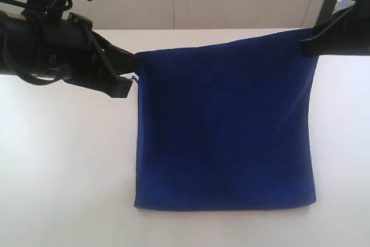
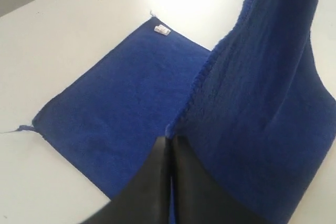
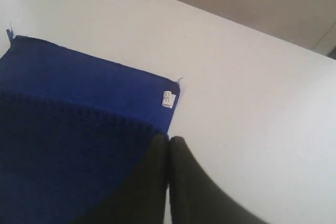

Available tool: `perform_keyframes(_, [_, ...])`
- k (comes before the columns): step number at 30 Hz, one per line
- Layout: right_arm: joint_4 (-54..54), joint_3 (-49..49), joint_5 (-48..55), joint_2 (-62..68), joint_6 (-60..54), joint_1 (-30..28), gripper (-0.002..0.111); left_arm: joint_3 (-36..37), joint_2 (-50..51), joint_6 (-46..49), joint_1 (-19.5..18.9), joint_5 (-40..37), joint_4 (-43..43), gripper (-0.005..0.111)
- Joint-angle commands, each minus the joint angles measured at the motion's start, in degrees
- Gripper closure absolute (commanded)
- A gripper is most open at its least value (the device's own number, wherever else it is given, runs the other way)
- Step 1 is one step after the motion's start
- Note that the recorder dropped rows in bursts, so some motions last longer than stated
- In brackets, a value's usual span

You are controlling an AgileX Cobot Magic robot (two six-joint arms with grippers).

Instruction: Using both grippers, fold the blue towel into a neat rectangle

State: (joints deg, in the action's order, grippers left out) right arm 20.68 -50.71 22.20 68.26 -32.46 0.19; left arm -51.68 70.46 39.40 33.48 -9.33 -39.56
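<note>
Blue towel point(image 1: 225, 125), exterior view: one short edge is raised and stretched between the two arms, and the rest lies on the white table point(image 1: 63, 172), clear of its corners. Left gripper point(image 1: 130, 82) pinches one raised corner, right gripper point(image 1: 309, 41) the other. The held edge is fairly taut and level, probably so the cloth travels as a flat sheet and lands square instead of bunching. Left wrist view: jaws pressed together on the towel's edge point(image 2: 170, 140), cloth rising steeply from them. Beyond lies the flat half, smooth, with a small white tag point(image 2: 161, 30) at its far corner. That half stays on the table as the base layer for the fold. Right wrist view: jaws point(image 3: 169, 139) closed tight, dark cloth running into them from one side; the grip point itself is hidden. The tag corner of the flat layer lies just past the fingertips. Judgement: fold is mid-way, with the raised edge yet to be laid on the flat edge. Both corners need to come down together or the edges will skew.
</note>
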Motion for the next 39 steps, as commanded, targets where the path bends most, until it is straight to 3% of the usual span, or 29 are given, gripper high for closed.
perform_keyframes(1, [0.17,-0.67,-1.61,0.85,-0.49,-0.19,0.108,0.1,-0.2,-1.23,0.33,1.73,-0.69,0.107])
perform_keyframes(6, [0.3,-4.34,-1.15,4.43,-0.49,-0.19,0.108,-1.34,0.22,-1.73,0.18,2.74,0.19,0.107])
perform_keyframes(17, [0.41,-5.0,-4.76,9.02,-0.49,-0.19,0.108,-2.89,5.41,-2.6,-5.88,2.79,0.19,0.107])
perform_keyframes(28, [0.41,-11.94,-4.76,18.0,-0.39,-0.19,0.108,-10.31,13.38,-2.6,-6.26,2.18,0.19,0.107])
perform_keyframes(33, [0.41,-15.32,-5.62,23.45,-0.49,-0.19,0.108,-11.75,16.6,-2.76,-9.73,2.56,0.19,0.107])
perform_keyframes(39, [0.41,-18.51,-7.68,28.79,-0.78,-0.19,0.108,-11.75,22.11,-2.18,-10.13,8.77,0.19,0.107])
